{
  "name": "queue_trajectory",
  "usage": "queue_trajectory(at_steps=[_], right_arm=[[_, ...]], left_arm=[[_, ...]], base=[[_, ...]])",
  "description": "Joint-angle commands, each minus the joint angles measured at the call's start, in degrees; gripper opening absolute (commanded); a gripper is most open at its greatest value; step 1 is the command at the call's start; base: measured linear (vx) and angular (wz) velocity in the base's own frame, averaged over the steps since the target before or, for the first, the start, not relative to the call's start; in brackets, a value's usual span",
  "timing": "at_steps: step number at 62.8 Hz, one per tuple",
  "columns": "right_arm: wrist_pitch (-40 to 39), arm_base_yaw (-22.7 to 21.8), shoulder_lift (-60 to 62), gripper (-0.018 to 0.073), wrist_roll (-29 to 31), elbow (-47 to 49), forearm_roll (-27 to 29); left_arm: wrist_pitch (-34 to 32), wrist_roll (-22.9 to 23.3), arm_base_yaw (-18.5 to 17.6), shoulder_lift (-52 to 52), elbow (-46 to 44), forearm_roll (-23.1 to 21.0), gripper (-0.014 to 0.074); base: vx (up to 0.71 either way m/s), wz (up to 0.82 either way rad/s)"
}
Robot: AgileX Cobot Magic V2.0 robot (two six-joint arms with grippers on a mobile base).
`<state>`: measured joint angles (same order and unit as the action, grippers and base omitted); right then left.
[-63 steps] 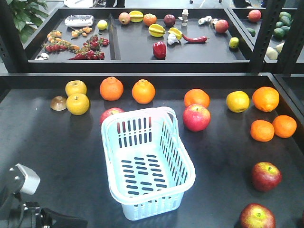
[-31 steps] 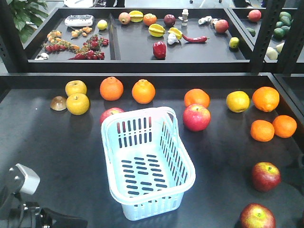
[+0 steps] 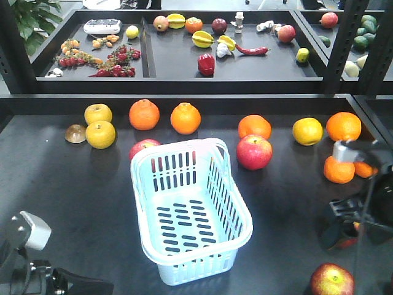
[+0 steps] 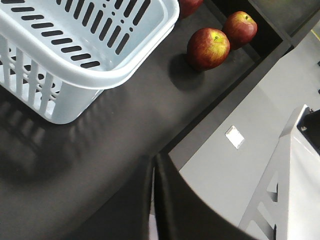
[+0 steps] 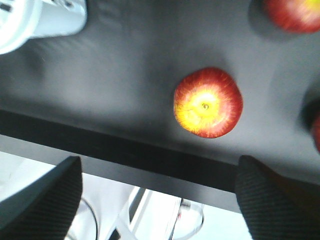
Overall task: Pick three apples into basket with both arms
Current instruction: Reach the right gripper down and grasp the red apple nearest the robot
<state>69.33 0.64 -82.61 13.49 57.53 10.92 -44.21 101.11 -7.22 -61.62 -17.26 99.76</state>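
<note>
Now my right tool [image 5: 157, 167] hangs wide open and empty above the dark surface [image 5: 125, 75], one apple [image 5: 207, 102] lying just ahead, between the lines of its spread fingers [image 5: 45, 200]. A second apple [image 5: 292, 12] sits farther off, the pale blue basket [image 5: 50, 20] away to the side. My left tool [image 4: 152, 170] is closed on nothing, near the surface's edge, the basket close by, upright and empty.
</note>
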Motion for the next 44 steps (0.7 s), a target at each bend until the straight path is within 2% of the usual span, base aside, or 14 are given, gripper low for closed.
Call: queue_trajectory(at_steps=[1,13,25,44], right_arm=[[0.1,-0.1,-2.6,0.0578,0.0,1.7,-0.3],[-1.6,-0.1,-8.7,0.0578,-1.5,1.7,-1.3],[-2.0,-0.1,-13.4,0.0583,-5.7,1.7,-7.7],[-5.7,-0.1,-17.1,0.0586,-5.5,1.7,-6.3]], left_arm=[[-1.5,0.3,0.0,0.7,-1.2,-3.1,-0.0007],[-1.5,0.3,0.0,0.7,-1.2,-3.1,-0.0007],[-1.5,0.3,0.0,0.7,-1.2,-3.1,-0.0007],[-1.5,0.3,0.0,0.7,-1.2,-3.1,-0.0007]], base=[[0.00,0.00],[0.00,0.00],[0.00,0.00],[0.00,0.00]])
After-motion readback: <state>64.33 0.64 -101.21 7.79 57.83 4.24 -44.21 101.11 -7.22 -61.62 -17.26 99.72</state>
